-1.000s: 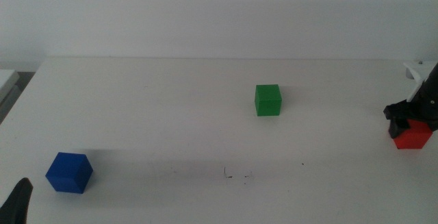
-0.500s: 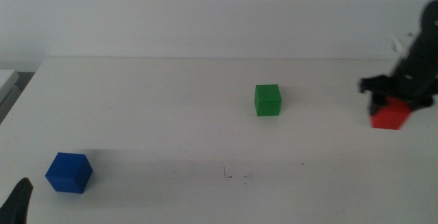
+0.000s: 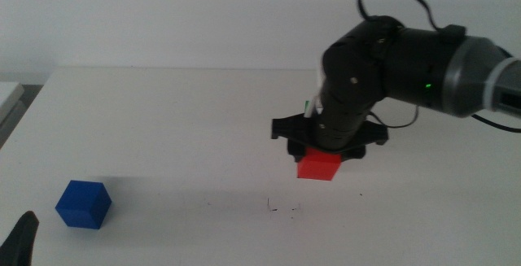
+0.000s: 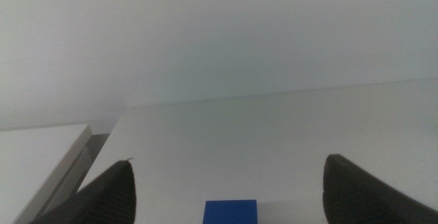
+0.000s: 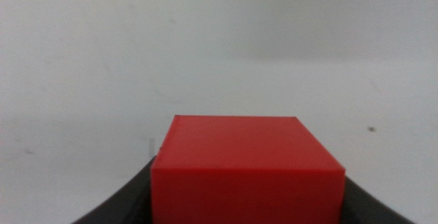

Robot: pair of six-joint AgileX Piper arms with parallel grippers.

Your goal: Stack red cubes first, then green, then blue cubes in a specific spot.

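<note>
My right gripper (image 3: 319,159) is shut on the red cube (image 3: 318,167) and holds it a little above the table's middle. In the right wrist view the red cube (image 5: 246,166) fills the space between the jaws. The green cube is hidden behind the right arm. The blue cube (image 3: 83,204) sits on the table at the front left. My left gripper (image 3: 22,238) waits at the bottom left corner. In the left wrist view it (image 4: 229,161) is open and empty, with the blue cube (image 4: 230,211) just ahead of it.
The white table (image 3: 179,136) has small pencil marks (image 3: 282,209) just in front of the held cube. The right arm (image 3: 407,63) reaches in from the right across the table's back half. The table's left edge (image 3: 24,103) borders a grey strip.
My right gripper has carried the red cube from the table's far right edge leftwards to the middle. The arm now covers the green cube. The left gripper and blue cube have not moved.
</note>
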